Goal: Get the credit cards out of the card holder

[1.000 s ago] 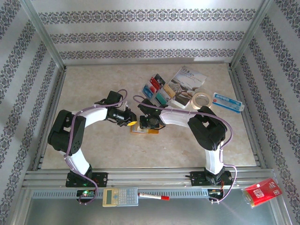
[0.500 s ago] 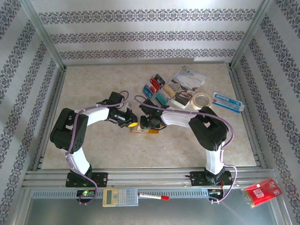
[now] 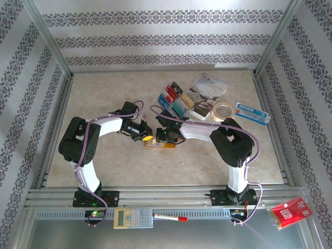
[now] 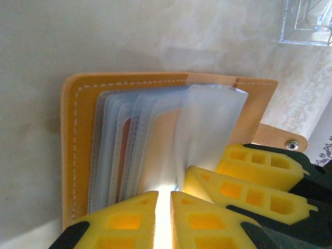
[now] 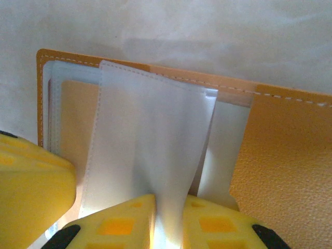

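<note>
The orange card holder (image 3: pixel 165 146) lies open on the table's middle, its orange cover (image 4: pixel 70 129) (image 5: pixel 280 145) under a fan of clear sleeves. My right gripper (image 3: pixel 162 136) (image 5: pixel 168 223) is shut on one clear sleeve (image 5: pixel 150 145), which is pulled up and stands out from the rest. My left gripper (image 3: pixel 148 138) (image 4: pixel 163 215) is pinched almost together on the sleeves' edge at the holder's left side, right beside the right gripper's fingers (image 4: pixel 244 171). A reddish edge (image 4: pixel 123 153) shows among the sleeves. Several credit cards (image 3: pixel 174 98) lie in a group behind the holder.
A printed brochure (image 3: pixel 207 92), a tape roll (image 3: pixel 224 110) and a white-and-blue box (image 3: pixel 251 113) lie at the back right. On the near rail sit a calculator (image 3: pixel 132 218), a marker (image 3: pixel 171 218) and a red packet (image 3: pixel 290 211). The two wrists nearly touch.
The left arm's elbow has drifted slightly right and back. Both grippers have stayed at the card holder, the right one closing a little more on the sleeve.
</note>
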Robot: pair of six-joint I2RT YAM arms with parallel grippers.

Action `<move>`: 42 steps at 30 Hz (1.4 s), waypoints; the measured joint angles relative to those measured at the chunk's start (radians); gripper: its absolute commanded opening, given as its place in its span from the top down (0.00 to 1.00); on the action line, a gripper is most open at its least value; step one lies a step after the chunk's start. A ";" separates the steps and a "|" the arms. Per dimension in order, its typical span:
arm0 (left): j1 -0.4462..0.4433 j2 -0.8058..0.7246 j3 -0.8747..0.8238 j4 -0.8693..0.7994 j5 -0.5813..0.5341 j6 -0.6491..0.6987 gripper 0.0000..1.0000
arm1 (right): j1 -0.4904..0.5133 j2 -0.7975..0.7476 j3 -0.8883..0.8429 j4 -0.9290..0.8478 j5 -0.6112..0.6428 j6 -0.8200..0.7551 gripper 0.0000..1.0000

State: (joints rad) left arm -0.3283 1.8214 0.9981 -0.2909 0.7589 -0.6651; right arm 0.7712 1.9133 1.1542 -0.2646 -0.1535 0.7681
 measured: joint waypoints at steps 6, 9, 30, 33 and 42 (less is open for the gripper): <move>0.000 0.003 0.003 -0.010 -0.006 0.000 0.81 | -0.032 -0.047 -0.080 0.095 -0.042 0.038 0.75; 0.000 0.003 0.003 -0.009 0.000 0.000 0.79 | -0.050 -0.077 -0.112 0.138 -0.056 0.052 0.74; -0.049 0.003 0.063 -0.014 0.035 0.001 0.72 | -0.076 -0.157 -0.220 0.224 -0.005 0.125 0.75; -0.068 0.003 0.074 -0.013 0.047 0.000 0.70 | -0.078 -0.201 -0.256 0.220 0.025 0.127 0.74; -0.130 0.022 0.131 0.018 0.069 -0.029 0.60 | -0.127 -0.451 -0.353 0.225 0.148 0.141 0.66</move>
State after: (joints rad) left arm -0.4580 1.8435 1.1294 -0.2726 0.8276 -0.6941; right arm 0.6445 1.4624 0.8009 -0.0399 -0.0055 0.9092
